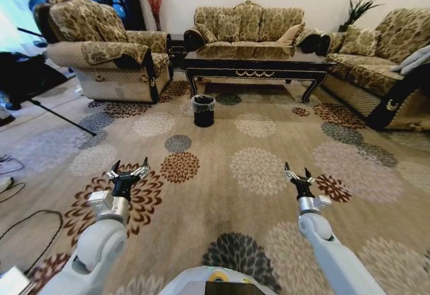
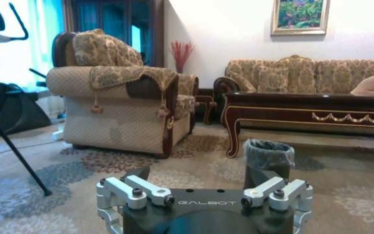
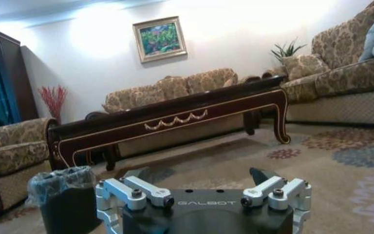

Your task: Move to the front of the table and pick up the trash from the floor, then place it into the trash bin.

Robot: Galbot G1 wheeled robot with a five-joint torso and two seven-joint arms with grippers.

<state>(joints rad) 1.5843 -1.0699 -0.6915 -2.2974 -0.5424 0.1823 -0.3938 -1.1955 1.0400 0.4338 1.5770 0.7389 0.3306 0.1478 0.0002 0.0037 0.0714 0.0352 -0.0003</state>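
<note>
At the far end of the patterned carpet (image 1: 222, 160) you have the table (image 1: 255, 63), its long axis running left to right across your head view, the gold-trimmed front rail facing you and a sofa (image 1: 245, 23) behind it. The trash bin (image 1: 203, 110) stands upright on the carpet just in front of the table's left front leg, its bag-lined mouth pointing up. An armchair (image 1: 107, 50) sits off the table's left end and a second sofa (image 1: 383, 60) off its right end. I cannot make out any trash on the floor from here.

Your left gripper (image 1: 127, 169) hangs over the near carpet, well short of the bin, fingers spread wide and holding nothing. Your right gripper (image 1: 296, 173) hangs lower on the other side, also spread and empty. Both point toward the table.
</note>
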